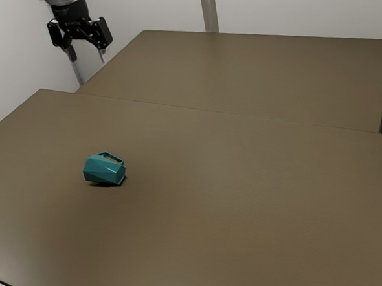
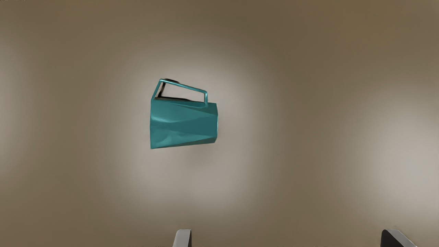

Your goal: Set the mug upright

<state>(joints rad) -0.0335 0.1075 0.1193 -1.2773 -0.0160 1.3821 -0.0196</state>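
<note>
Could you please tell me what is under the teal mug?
The teal mug lies on its side on the brown table; its body hides the spot directly beneath it.

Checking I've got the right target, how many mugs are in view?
1: a teal mug, lying on its side on the table, apart from the open gripper.

Pale walls (image 1: 283,12) and a brown tabletop (image 1: 238,217) suggest an indoor room, its kind unclear.
</note>
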